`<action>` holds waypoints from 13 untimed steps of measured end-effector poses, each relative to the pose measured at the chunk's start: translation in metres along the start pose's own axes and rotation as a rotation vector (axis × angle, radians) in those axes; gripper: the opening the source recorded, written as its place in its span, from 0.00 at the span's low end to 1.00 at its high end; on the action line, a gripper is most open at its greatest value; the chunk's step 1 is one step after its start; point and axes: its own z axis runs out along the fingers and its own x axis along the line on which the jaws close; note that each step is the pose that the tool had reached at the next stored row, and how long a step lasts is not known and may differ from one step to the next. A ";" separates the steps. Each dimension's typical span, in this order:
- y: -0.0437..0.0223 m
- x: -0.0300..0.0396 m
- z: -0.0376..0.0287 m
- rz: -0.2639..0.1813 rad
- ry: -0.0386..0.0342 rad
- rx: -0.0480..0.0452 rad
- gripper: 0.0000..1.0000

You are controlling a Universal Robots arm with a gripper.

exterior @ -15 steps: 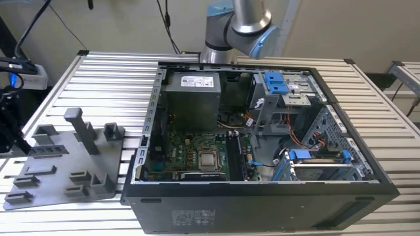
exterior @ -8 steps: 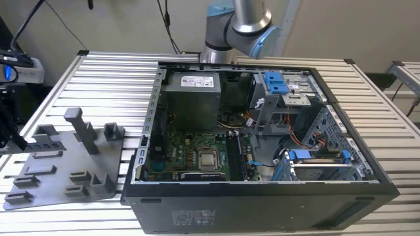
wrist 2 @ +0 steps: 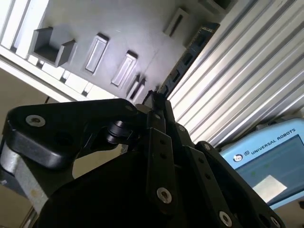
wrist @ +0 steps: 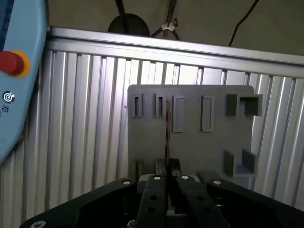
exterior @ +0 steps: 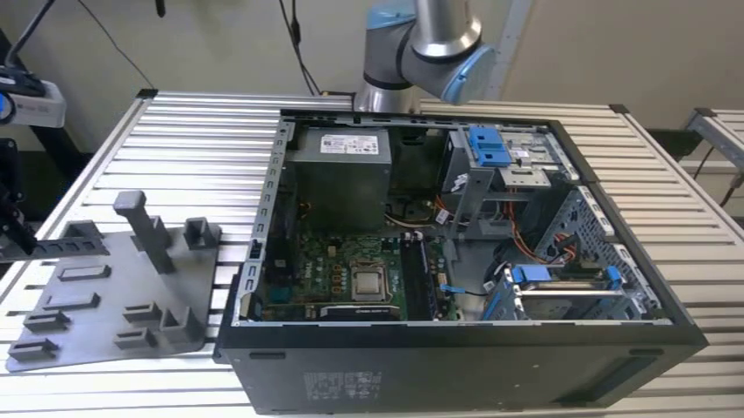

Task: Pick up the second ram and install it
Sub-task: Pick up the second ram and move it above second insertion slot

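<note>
Gripper (wrist: 167, 164) is pinched down narrow on the second ram (wrist: 167, 130), clamping the stick by one end. It's edge-on in the first wrist view, just a thin line running out from between the fingertips. The second wrist view shows the ram (wrist 2: 187, 54) from its flat dark side, chips and all. Just past it is the grey tray (wrist: 194, 142) with its slots and posts, lying on the ribbed metal table (wrist: 85, 118). Can't tell if the stick touches the tray. In the exterior view the ram (exterior: 64, 247) sits at the exterior view's left edge, over the tray, well apart from the open PC case (exterior: 465, 353) and its green board (exterior: 331, 261) in the middle.
</note>
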 end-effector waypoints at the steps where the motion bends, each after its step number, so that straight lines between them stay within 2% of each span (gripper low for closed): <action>1: 0.0000 0.0000 -0.0023 0.000 0.0000 0.0001 0.14; 13: 0.0002 -0.0005 -0.0257 0.000 -0.0001 0.0001 0.14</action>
